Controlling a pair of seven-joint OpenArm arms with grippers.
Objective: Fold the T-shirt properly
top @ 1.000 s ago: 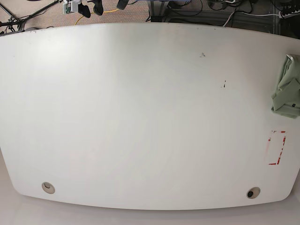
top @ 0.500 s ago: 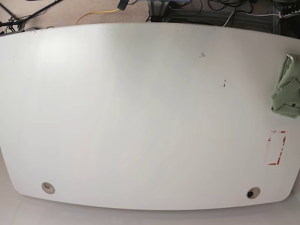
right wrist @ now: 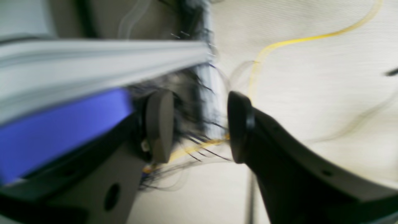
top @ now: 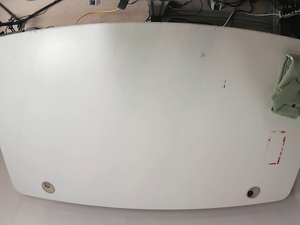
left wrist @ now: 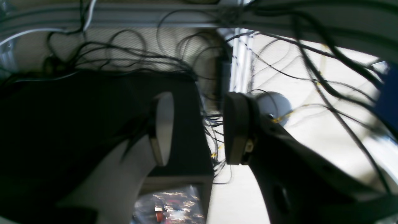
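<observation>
The T-shirt (top: 287, 89) lies bunched at the desk's (top: 140, 117) 3 o'clock edge. Left gripper (left wrist: 199, 129) and right gripper (right wrist: 199, 126) jaws stand apart, holding nothing, off the desk.

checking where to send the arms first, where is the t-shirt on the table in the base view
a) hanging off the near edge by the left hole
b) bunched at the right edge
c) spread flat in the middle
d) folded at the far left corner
b, the T-shirt lies bunched in a heap at the right edge of the table, just above the red marking.
</observation>
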